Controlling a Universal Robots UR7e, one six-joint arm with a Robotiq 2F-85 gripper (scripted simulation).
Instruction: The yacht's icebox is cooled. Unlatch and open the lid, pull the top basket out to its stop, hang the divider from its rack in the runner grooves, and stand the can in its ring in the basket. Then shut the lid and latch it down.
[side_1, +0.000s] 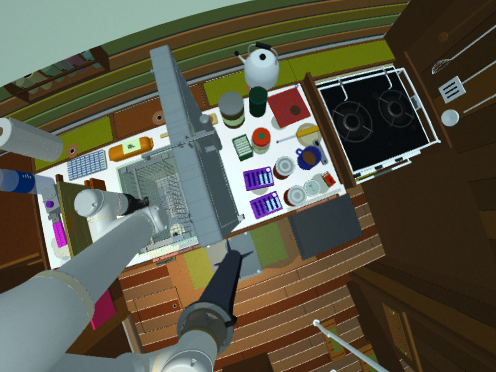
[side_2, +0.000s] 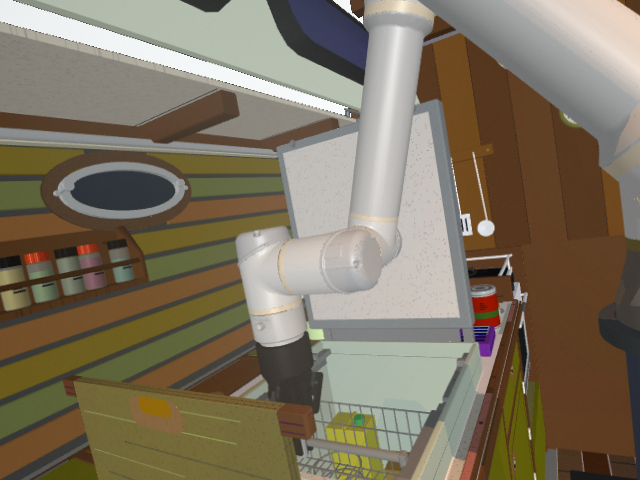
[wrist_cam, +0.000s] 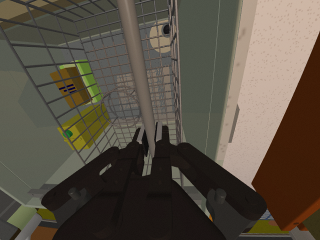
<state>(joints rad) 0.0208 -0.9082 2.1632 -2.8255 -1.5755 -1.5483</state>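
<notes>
The icebox lid (side_1: 192, 150) (side_2: 377, 227) stands open, nearly upright, over the wire basket (side_1: 155, 192) (wrist_cam: 111, 77) that sits in the box's mouth. The basket's grey handle bar (wrist_cam: 137, 77) (side_2: 356, 449) is held in my closed gripper (wrist_cam: 149, 134) (side_2: 289, 392). A wire ring (wrist_cam: 121, 106) sits on the basket floor. The olive divider board (side_2: 181, 434) (side_1: 72, 220) stands in its rack to the left of the box. A red can (side_2: 485, 305) (side_1: 261, 140) stands on the counter beyond the lid.
The two-burner stove (side_1: 375, 120) lies at the counter's far end, and jars, trays and a kettle (side_1: 261, 65) crowd the counter beside the lid. A yellow carton (wrist_cam: 82, 126) and an orange pack (wrist_cam: 71, 87) lie under the basket.
</notes>
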